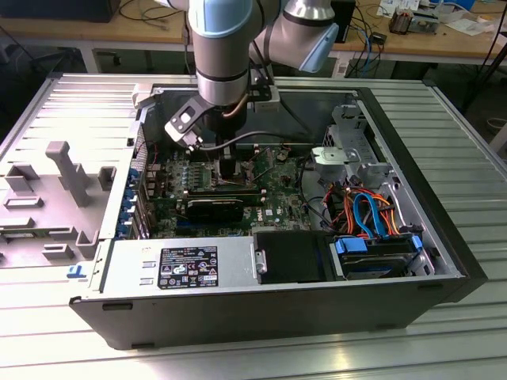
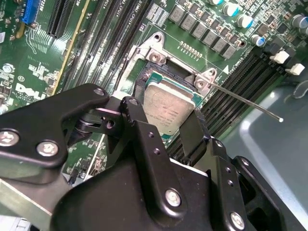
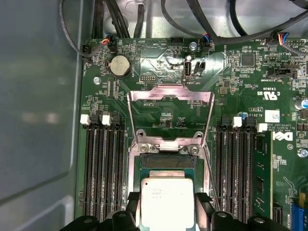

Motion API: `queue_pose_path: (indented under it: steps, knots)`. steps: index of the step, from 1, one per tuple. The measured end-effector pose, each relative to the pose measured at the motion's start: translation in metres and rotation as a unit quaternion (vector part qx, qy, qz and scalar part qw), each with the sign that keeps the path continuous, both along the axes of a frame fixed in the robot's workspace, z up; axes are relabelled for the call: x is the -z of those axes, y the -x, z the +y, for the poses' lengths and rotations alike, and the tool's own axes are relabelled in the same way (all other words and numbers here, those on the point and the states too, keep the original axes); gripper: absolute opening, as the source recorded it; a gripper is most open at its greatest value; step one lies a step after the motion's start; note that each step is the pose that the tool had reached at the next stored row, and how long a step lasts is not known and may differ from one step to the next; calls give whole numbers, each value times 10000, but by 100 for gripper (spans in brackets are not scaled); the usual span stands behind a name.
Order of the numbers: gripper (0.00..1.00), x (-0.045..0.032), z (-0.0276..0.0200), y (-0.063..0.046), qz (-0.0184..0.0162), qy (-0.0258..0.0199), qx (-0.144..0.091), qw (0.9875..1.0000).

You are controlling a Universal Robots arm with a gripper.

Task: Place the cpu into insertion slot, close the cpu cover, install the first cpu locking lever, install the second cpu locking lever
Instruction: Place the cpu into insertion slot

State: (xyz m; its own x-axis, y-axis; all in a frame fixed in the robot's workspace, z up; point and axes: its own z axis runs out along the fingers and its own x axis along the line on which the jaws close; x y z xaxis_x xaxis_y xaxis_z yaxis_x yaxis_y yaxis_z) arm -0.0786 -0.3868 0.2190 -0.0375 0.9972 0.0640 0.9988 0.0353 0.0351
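Gripping the cpu (image 3: pixel 167 192) at the socket (image 3: pixel 168 161), jaws clamped on 2 opposite edges, the gripper (image 3: pixel 168 204) risks a crooked seating — any tilt could damage the socket.

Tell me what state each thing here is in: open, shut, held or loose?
gripper, shut on two opposite edges of the cpu.
cpu, held level at the socket; cannot tell whether it is seated.
cpu cover, open, folded away from the socket.
locking lever, unlatched, its rod standing clear of the socket.
computer case, lying on its side, open on top.
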Motion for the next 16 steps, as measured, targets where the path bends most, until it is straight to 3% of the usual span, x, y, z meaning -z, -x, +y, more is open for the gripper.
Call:
queue_pose_path:
  steps: [16]
  knots:
    - [54, 120, -22, -52, 1, 0, 79, 10000]
